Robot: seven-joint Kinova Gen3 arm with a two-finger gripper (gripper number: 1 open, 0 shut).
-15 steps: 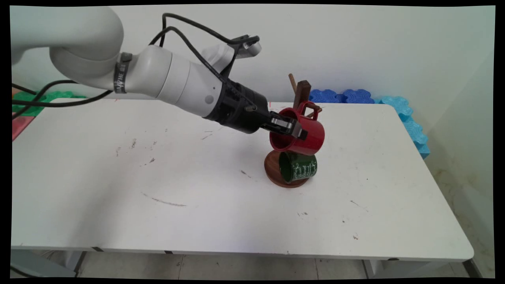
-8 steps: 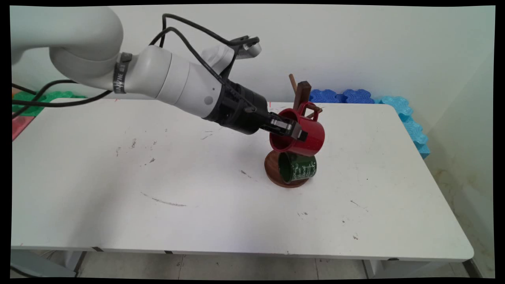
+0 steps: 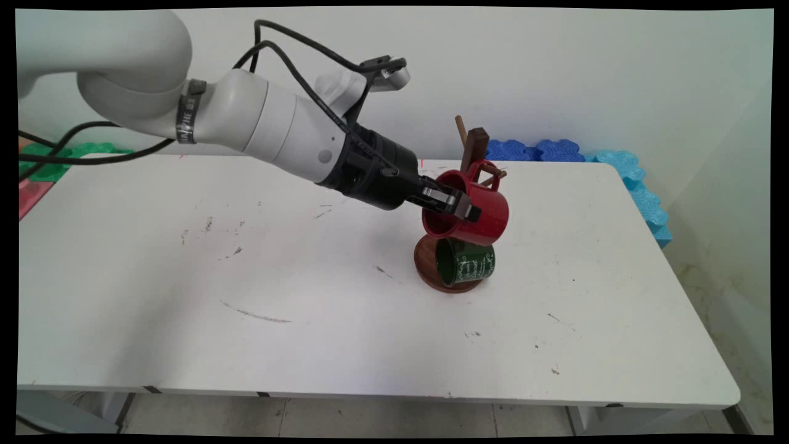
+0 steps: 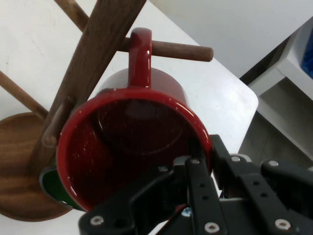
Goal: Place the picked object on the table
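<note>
The gripper (image 3: 455,205) was clamped on the rim of a red mug (image 3: 474,213), one finger inside the mouth and the other on the outer wall. The mug lay tilted on its side, its mouth turned toward the arm. Its handle (image 4: 140,54) looped over a wooden peg (image 4: 183,50) of the mug tree (image 3: 472,148), so the mug hung at the tree's post. Just below it a green mug (image 3: 468,263) also lay on its side, over the tree's round wooden base (image 3: 428,271). The tree stood on the white table (image 3: 308,296), right of centre and nearer the far edge. Beyond the far right corner sat blue foam mats (image 3: 536,150).
</note>
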